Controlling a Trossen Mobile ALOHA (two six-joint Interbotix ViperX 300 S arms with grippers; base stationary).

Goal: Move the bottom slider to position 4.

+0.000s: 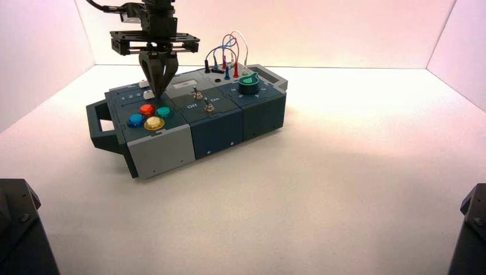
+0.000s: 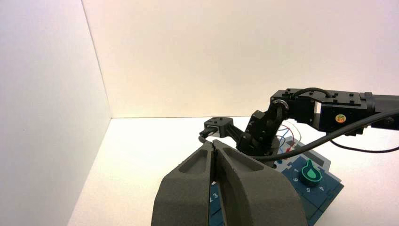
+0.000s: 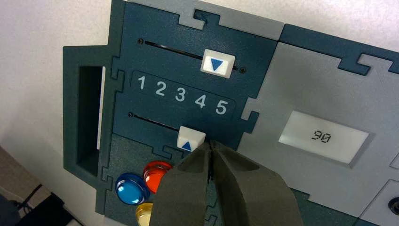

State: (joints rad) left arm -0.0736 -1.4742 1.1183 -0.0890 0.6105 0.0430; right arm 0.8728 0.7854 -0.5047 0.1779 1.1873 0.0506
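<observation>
The bottom slider [image 3: 190, 138] – a white knob with a blue arrow – sits on its track on the dark blue panel at the box's [image 1: 218, 129] left end, just under the printed row 1–5. It lies below position 4 [image 3: 201, 101]. The right gripper [image 3: 211, 143] points down at it, fingers pressed together and holding nothing, their tips right beside the knob on the side toward 5. Above the numerals the top slider [image 3: 218, 64] stands near its track's far end. Beside the panel a small display [image 3: 323, 137] reads 90, and red [image 3: 157, 172], blue [image 3: 131, 188] and yellow [image 3: 145, 212] buttons cluster nearby. The left gripper [image 2: 214, 143] is held up short of the box, fingers closed and empty. The box rests on a white bench [image 1: 344, 172].
</observation>
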